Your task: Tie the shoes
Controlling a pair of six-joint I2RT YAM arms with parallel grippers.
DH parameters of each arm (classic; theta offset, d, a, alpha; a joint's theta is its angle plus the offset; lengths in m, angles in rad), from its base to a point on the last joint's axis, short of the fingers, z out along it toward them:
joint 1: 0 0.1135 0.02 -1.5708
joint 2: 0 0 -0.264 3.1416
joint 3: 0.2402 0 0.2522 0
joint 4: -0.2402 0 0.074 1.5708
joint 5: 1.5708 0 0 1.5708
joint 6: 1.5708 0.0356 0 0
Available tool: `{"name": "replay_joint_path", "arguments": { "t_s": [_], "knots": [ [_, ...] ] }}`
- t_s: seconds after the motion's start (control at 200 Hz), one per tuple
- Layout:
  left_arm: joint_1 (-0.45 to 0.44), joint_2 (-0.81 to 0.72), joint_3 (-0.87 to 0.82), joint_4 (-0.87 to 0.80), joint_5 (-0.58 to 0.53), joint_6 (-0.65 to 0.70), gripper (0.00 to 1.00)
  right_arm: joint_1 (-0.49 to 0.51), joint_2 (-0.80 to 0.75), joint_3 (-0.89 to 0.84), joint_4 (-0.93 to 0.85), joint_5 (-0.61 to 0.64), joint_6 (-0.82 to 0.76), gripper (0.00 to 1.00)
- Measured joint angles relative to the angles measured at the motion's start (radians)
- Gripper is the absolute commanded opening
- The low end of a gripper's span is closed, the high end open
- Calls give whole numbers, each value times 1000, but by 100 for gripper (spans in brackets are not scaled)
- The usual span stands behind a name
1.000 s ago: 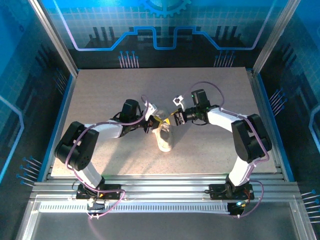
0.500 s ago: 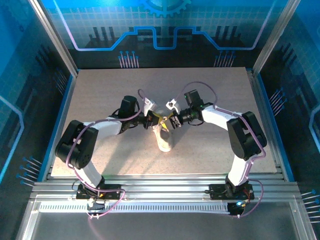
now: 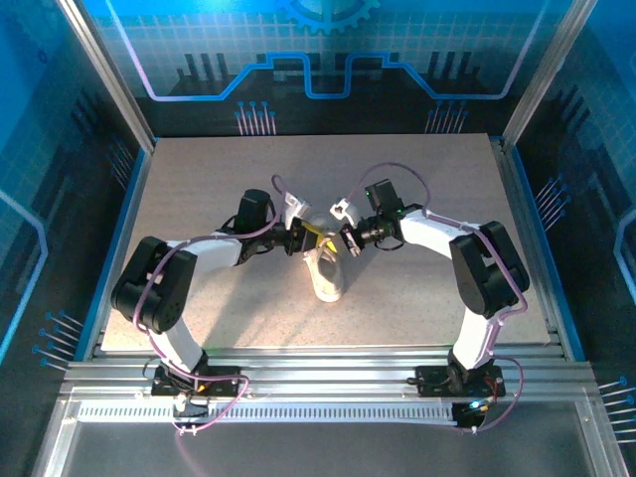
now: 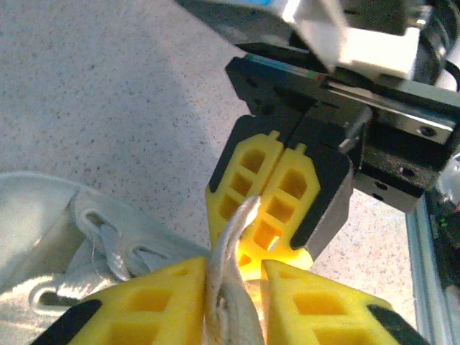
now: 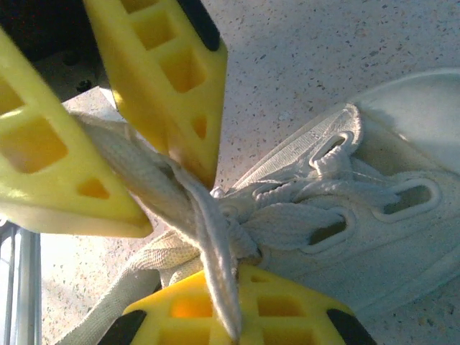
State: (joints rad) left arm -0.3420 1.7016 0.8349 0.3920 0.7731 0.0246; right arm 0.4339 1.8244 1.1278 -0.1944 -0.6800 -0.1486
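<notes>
The white shoe (image 3: 328,276) lies mid-table, heel toward the arms, and both grippers meet over its laces. My left gripper (image 3: 306,238) comes in from the left, my right gripper (image 3: 343,241) from the right. In the left wrist view, my left gripper (image 4: 237,287) has its jaws a little apart, and a white lace (image 4: 228,244) lies against one finger (image 4: 144,302). The right gripper (image 4: 277,208) is pinched shut on that lace just beyond. The right wrist view shows my right gripper (image 5: 233,287) shut on the lace (image 5: 208,237) beside the shoe's eyelets (image 5: 374,215), with the left gripper (image 5: 169,187) opposite.
The speckled grey table (image 3: 199,199) has free room on all sides of the shoe. A metal rail (image 3: 318,373) runs along the near edge by the arm bases. Blue enclosure walls (image 3: 60,248) stand to the left, right and back.
My right gripper moved left to the lace and shut on it. My left gripper's jaws, shut before, have parted a little. The shoe has barely shifted.
</notes>
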Motion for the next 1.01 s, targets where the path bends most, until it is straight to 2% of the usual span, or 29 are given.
{"name": "replay_joint_path", "arguments": {
  "t_s": [0.135, 0.31, 0.425, 0.856, 0.936, 1.006],
  "knots": [
    [0, 0, -10, 26, 14, 16, 55, 0, 0, 0, 0, 0, -3, 4],
    [7, 0, -14, 30, 14, 74, 57, 0, -1, 0, -7, 0, -11, 3],
    [8, 7, 8, -18, 18, 119, 54, 0, -1, 0, -11, 0, -15, 4],
    [-5, 65, 60, -103, 27, 200, 33, 0, -10, 0, -24, 0, -18, 4],
    [-12, 67, 60, -104, 25, 212, 23, 1, -13, 0, -26, 0, -18, 4],
    [-16, 67, 61, -106, 21, 215, 7, 4, -14, 0, -26, 0, -18, 7]
  ]
}}
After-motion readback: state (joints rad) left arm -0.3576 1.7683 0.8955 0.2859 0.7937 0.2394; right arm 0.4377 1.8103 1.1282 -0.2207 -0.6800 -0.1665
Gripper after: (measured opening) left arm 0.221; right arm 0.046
